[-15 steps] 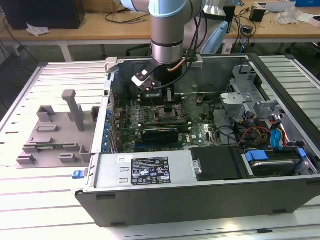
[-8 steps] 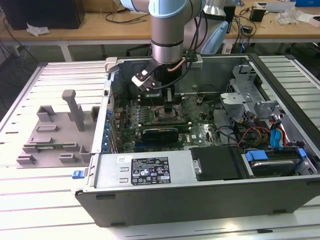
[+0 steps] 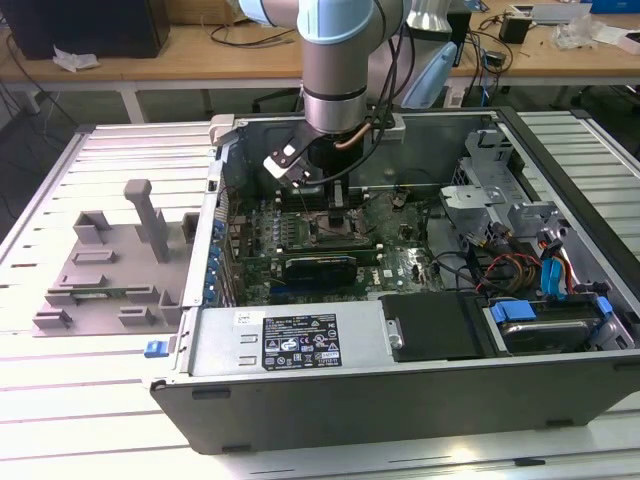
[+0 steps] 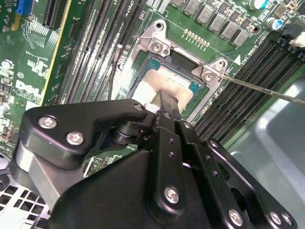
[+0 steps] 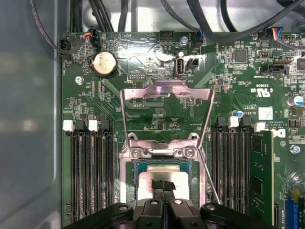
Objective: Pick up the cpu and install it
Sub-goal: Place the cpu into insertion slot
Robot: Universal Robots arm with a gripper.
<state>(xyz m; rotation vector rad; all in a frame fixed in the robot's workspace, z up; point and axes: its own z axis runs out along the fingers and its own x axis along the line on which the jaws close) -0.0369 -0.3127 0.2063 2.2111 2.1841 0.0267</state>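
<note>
Arm upright, wrist pointing straight down; jaws low, apparently pressed together.

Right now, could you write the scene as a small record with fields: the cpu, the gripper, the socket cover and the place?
place: open computer case, motherboard inside
cpu: lies flat in the socket, silver top up
gripper: shut, tip at the middle of the cpu's top, seemingly touching it
load plate: swung open, away from the socket
lever: thin rod slanting beside the socket
</note>
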